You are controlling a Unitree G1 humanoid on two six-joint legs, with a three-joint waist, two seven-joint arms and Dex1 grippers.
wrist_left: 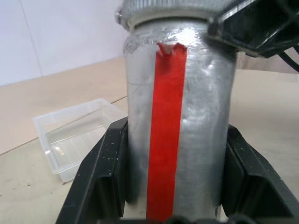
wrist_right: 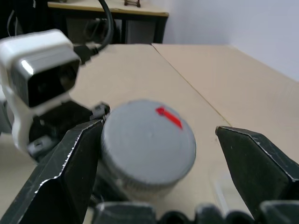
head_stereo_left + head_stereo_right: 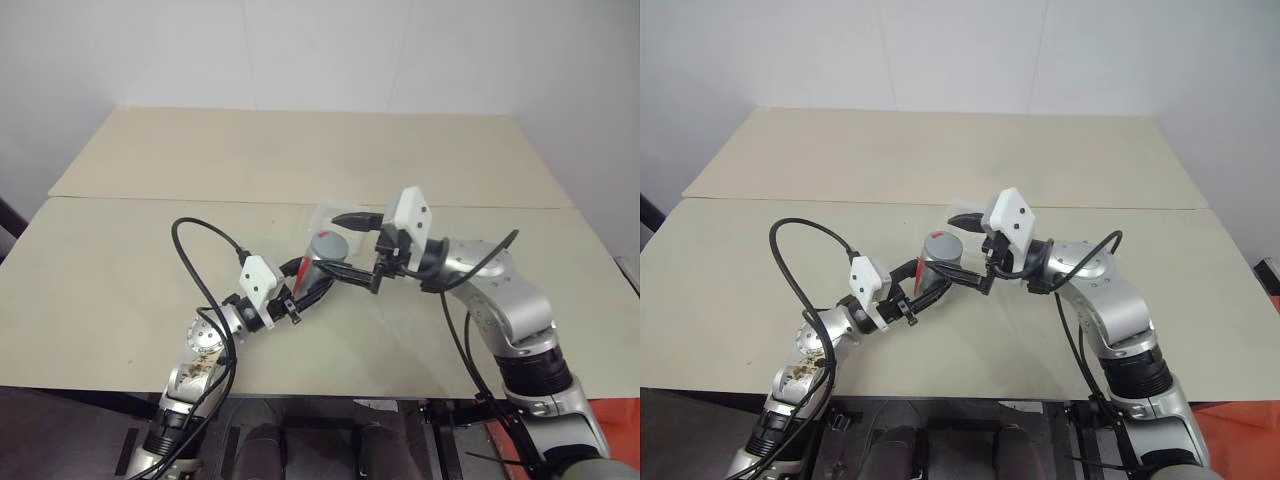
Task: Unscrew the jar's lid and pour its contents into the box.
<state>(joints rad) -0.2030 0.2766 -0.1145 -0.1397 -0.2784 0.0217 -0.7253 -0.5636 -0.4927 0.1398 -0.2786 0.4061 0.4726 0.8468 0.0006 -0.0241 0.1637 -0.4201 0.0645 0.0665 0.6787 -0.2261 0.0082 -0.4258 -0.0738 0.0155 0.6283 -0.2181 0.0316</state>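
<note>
The silvery-grey jar (image 1: 180, 116), with a red strip down its side, is held off the table, and my left gripper (image 3: 310, 275) is shut on its body. The grey lid (image 2: 148, 142) with a red mark sits on top of the jar. My right gripper (image 2: 156, 128) is open, with one finger on each side of the lid; the left finger is close against its rim and the right finger stands clear. The clear plastic box (image 1: 70, 135) lies on the table just beyond the jar and looks empty.
The pale wooden table (image 3: 120, 270) has a seam across its middle, and a white wall stands behind it. Black cables (image 3: 195, 255) loop above my left forearm. The white camera housing (image 2: 42, 79) of the left wrist sits close beside the jar.
</note>
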